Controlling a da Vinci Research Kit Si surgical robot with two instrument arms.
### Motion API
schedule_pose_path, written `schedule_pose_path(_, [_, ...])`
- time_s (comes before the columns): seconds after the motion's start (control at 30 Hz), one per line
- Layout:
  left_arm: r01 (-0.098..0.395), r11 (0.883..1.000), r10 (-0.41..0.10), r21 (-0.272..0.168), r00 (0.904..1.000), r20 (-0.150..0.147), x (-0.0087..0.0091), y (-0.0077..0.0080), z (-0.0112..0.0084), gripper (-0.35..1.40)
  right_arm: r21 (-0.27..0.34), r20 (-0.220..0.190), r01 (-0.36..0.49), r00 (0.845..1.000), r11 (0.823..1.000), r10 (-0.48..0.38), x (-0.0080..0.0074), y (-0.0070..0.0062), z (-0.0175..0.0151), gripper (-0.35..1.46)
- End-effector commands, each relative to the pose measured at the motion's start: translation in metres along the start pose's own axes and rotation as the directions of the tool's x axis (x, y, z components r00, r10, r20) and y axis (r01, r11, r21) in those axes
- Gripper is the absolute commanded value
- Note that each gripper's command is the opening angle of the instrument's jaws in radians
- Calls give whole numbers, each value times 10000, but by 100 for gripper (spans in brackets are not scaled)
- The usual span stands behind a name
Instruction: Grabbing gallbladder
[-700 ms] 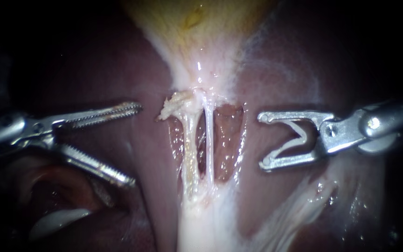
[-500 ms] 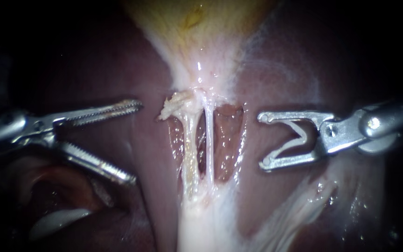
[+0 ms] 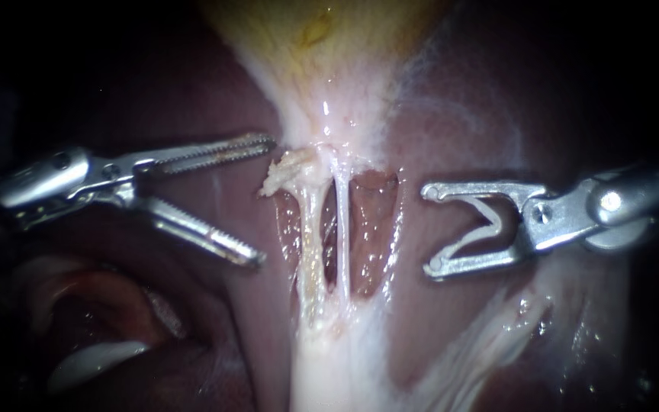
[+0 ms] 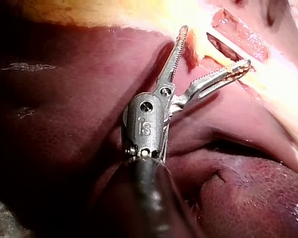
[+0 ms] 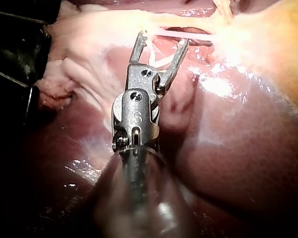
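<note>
Well, far over on the left most of it is lost in shadow. Only a pale, wet, curled fold of tissue (image 3: pixel 93 358) shows low down, and I can't make out what it belongs to. Out of that dark comes the slim silver left instrument (image 3: pixel 262 201), its shaft swallowed by the gloom. Its pincer is spread wide, two long toothed jaws holding nothing. The upper jaw's tip reaches the edge of the pale tissue where the gallbladder narrows, but I can't tell if it touches. From the left wrist view the same instrument (image 4: pixel 215 46) gapes over that tissue, and both jaw tips show clearly.

Just ahead of that open pincer sits a small frayed, cream-coloured clump of tissue (image 3: pixel 278 175). Above it the yellowish, funnel-shaped gallbladder (image 3: pixel 322 46) tapers downward, its body cut off by the top edge. Below the clump two thin whitish tubes (image 3: pixel 308 236) run side by side down a reddish window in the dark maroon liver (image 3: pixel 459 137) and merge into a white band.

To the right, well apart from the tubes, is the stubby silver right instrument (image 3: pixel 429 229), its shaft fading out at the edge. Its pincer is also spread, the smooth jaws forked, with a thin bent metal strip (image 3: pixel 490 221) inside that I can't identify. In the right wrist view this instrument (image 5: pixel 164 39) points at the tubes, short of them.
</note>
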Motion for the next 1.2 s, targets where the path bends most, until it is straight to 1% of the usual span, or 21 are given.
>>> schedule_pose_path(0.03, [-10,10000,10,8,10000,-5,2,2,1,86,0,0,-2,10000,10000,2,0,0,0,49])
schedule_pose_path(0.17, [-101,9999,101,-36,9999,-18,9,10,5,81,0,0,-2,10000,10000,2,0,0,0,49])
schedule_pose_path(0.33, [-59,9999,59,-115,10000,-35,13,14,6,61,0,0,-2,10000,10000,2,0,0,0,49])
schedule_pose_path(0.37, [-60,9999,60,-108,10000,-64,14,14,6,52,0,0,-2,10000,10000,2,0,0,0,49])
schedule_pose_path(0.47, [46,9999,-50,-116,9995,-307,17,14,4,7,0,0,-2,10000,10000,2,0,0,0,49])
schedule_pose_path(0.5, [41,9999,-45,-101,9993,-366,18,14,3,-20,0,0,-2,10000,10000,2,0,0,0,49])
schedule_pose_path(0.53, [92,9999,-95,-81,9989,-453,20,13,2,-35,1,-1,-2,10000,10000,2,0,0,0,49])
schedule_pose_path(0.7, [69,10000,-72,-50,9981,-606,26,15,-3,-35,1,-1,-2,10000,10000,2,0,0,0,49])
schedule_pose_path(0.77, [184,9998,-190,-84,9974,-699,27,16,-7,-35,1,-1,-2,10000,10000,2,0,0,0,49])
schedule_pose_path(0.8, [241,9996,-248,-112,9972,-702,27,16,-8,-35,1,-1,-2,10000,10000,2,0,0,0,49])
schedule_pose_path(0.83, [414,9990,-425,-171,9964,-732,27,16,-10,-35,1,-1,-2,10000,10000,2,0,0,0,49])
schedule_pose_path(0.9, [538,9984,-548,-168,9959,-726,26,16,-12,-35,1,-1,-2,10000,10000,2,0,0,0,49])
schedule_pose_path(1.03, [762,9969,-775,-212,9944,-718,18,15,-23,-35,2,-1,-1,10000,10000,1,0,0,0,49])
schedule_pose_path(1.2, [888,9956,-908,-307,9933,-720,-8,7,-45,-35,2,-1,-1,10000,10000,1,0,0,0,49])
